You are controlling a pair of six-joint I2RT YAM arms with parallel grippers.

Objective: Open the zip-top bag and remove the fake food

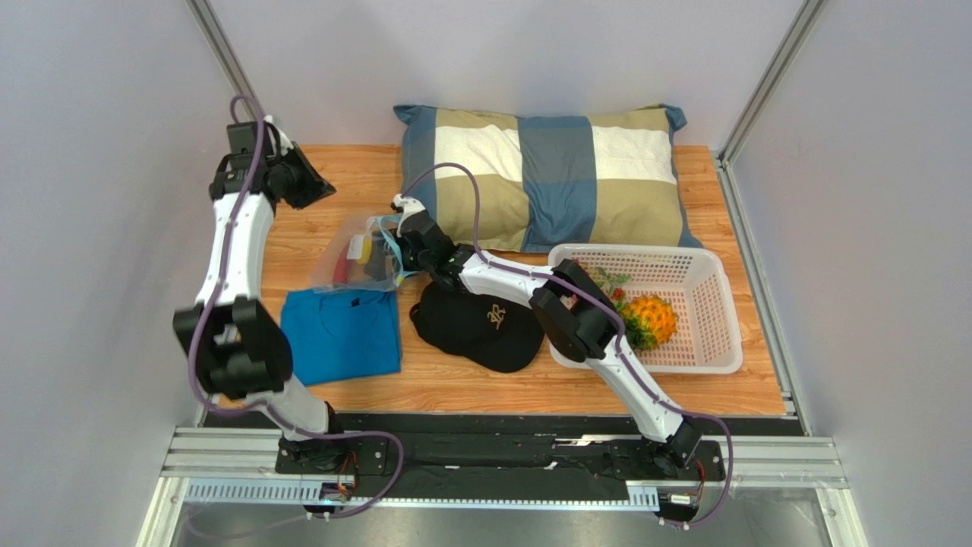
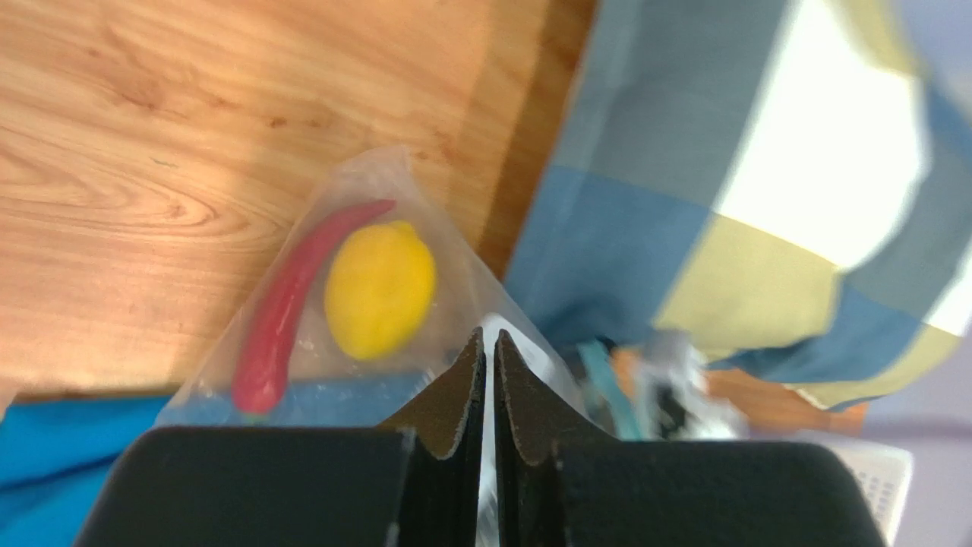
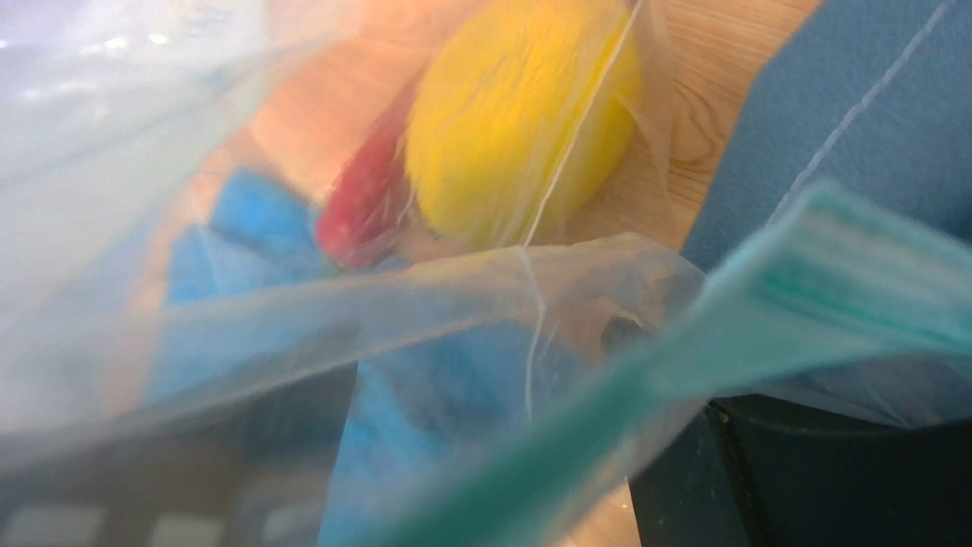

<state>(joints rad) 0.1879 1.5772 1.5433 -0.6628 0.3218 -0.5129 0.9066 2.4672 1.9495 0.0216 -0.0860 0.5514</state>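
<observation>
The clear zip-top bag (image 1: 356, 256) lies on the wooden table, half on a blue shirt. Inside it are a yellow lemon (image 2: 380, 291) and a red chili (image 2: 291, 302). My left gripper (image 2: 491, 336) is high above the table, away from the bag, with its jaws closed and nothing between them. At the bag's mouth, my right gripper (image 3: 513, 399) stands open with the teal zip strip (image 3: 730, 342) crossing between its fingers. One finger shows only through the plastic. The lemon (image 3: 519, 120) and chili (image 3: 365, 211) lie just ahead. An orange pineapple (image 1: 650, 321) sits in the white basket.
A checked pillow (image 1: 548, 177) lies along the back of the table. A black cap (image 1: 474, 325) rests under the right arm, next to the folded blue shirt (image 1: 342, 333). The white basket (image 1: 713, 308) stands at the right. Walls close in both sides.
</observation>
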